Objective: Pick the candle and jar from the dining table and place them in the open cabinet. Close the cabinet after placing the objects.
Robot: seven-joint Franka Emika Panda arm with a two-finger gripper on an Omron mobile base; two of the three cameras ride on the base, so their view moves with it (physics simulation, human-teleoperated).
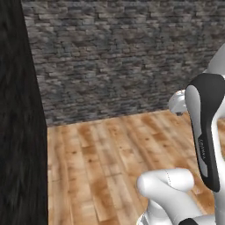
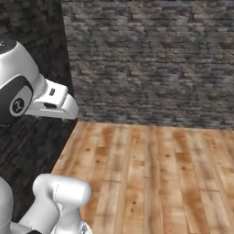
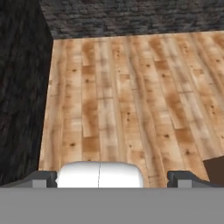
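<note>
Gripper [image 3: 112, 178] spread fully wide, nothing between my fingertips [image 3: 43, 178]; both tips sit far apart at the bottom of the hand view. Below them: bare wooden plank floor [image 3: 131, 100]. Dark brown corner [image 3: 217, 168] at the lower right of the hand view, possibly furniture, too little showing to tell. Grey stone wall [image 2: 151, 59] ahead; darker wall [image 1: 17, 114] to my left. Candle, jar, dining table and cabinet: whereabouts cannot tell.
</note>
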